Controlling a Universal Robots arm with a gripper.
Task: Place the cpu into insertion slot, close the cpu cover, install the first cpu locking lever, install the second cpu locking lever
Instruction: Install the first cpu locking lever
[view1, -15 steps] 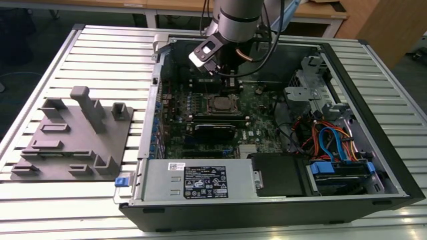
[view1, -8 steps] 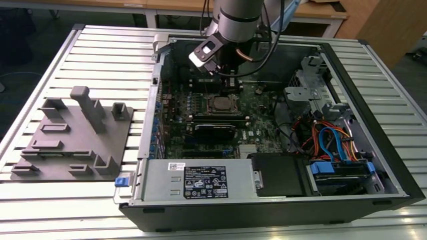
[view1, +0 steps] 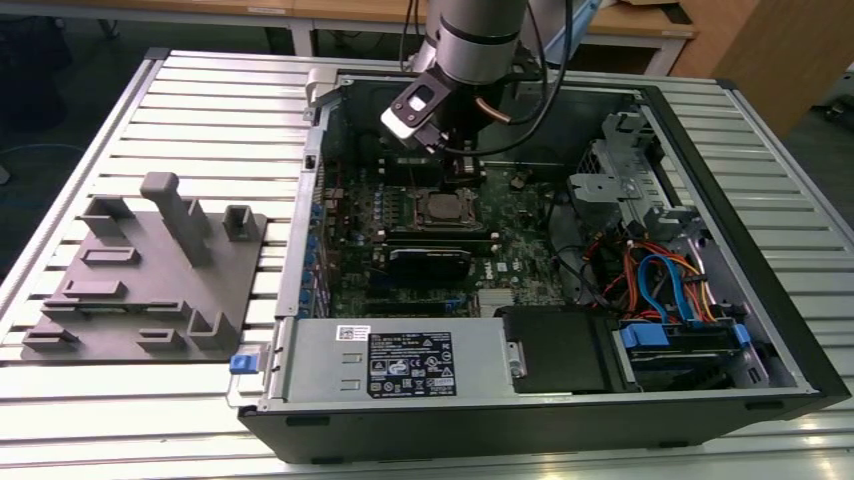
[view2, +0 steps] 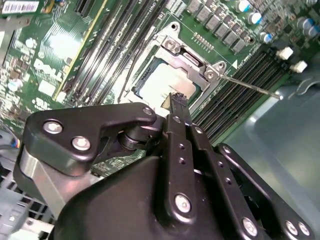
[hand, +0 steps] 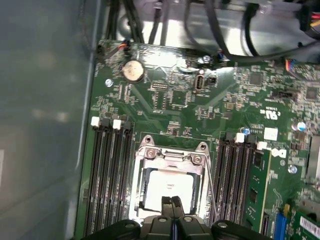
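The cpu (hand: 167, 186) lies flat in the insertion slot (view1: 445, 210) on the green board, its silver-grey top showing. The cpu cover (hand: 170, 156) is a silver frame lying down around the chip (view2: 162, 80). A thin metal locking lever (view2: 250, 86) sticks out from one socket corner over the memory slots. A second thin rod (view2: 131, 65) runs along the opposite side of the socket. My gripper (hand: 172, 201) hovers just over the chip's edge, its black fingers pressed together with nothing between them. In the exterior view the gripper (view1: 451, 160) hangs above the socket inside the open case.
Long black memory slots (hand: 107, 175) flank the socket on both sides. The case's grey wall (hand: 45, 125) rises close by. Cables (view1: 654, 280), a drive cage (view1: 627, 185) and the power supply (view1: 387, 365) fill the case. A grey fixture plate (view1: 147, 290) lies at the exterior view's left.
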